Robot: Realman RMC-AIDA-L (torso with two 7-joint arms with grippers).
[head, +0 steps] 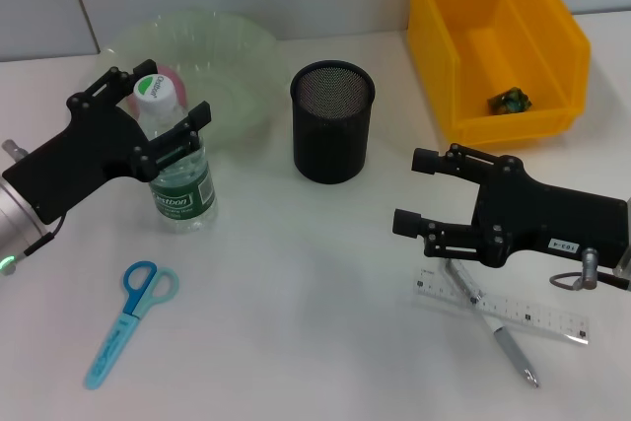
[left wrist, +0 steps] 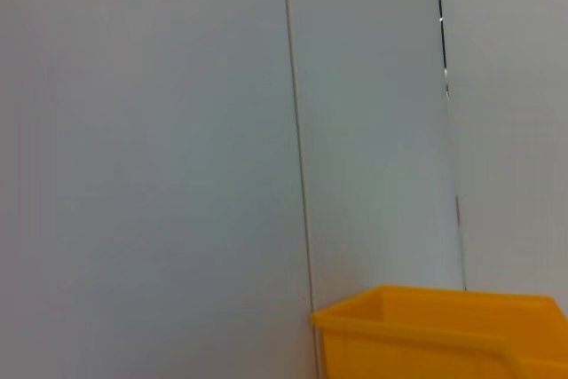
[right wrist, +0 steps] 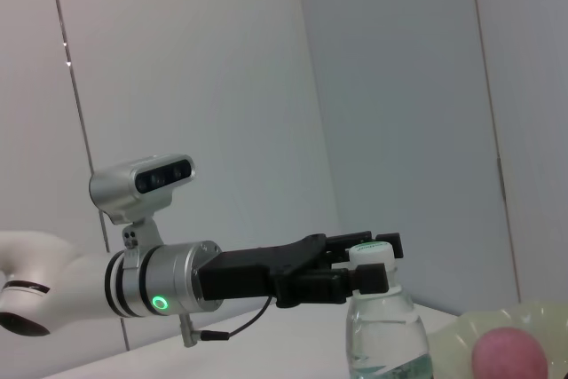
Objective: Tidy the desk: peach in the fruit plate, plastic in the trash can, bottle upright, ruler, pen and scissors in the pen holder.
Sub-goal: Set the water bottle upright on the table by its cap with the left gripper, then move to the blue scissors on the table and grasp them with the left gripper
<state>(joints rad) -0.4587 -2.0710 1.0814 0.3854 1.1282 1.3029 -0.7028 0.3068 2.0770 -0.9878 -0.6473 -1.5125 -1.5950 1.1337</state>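
At nine o'clock on the surface [head: 315, 293], the left pincer [head: 170, 110] straddles the upright bottle [head: 177, 170] without clamping. Right pincer [head: 422, 191], spread wide, hovers above ruler [head: 513, 311] and pen [head: 498, 327] at four o'clock.

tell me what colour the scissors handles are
Blue, on the scissors lying on the table; the head view shows them best.

Both grippers are matte black, each with two slim fingers on jointed linkages dotted with small screws. The left gripper [head: 165, 108] runs back into a silver wrist cylinder with a glowing green ring light, a thin black cable looping beneath it and a silver camera housing mounted above. The right gripper [head: 419, 190] carries a small white label and a short cable loop behind its body
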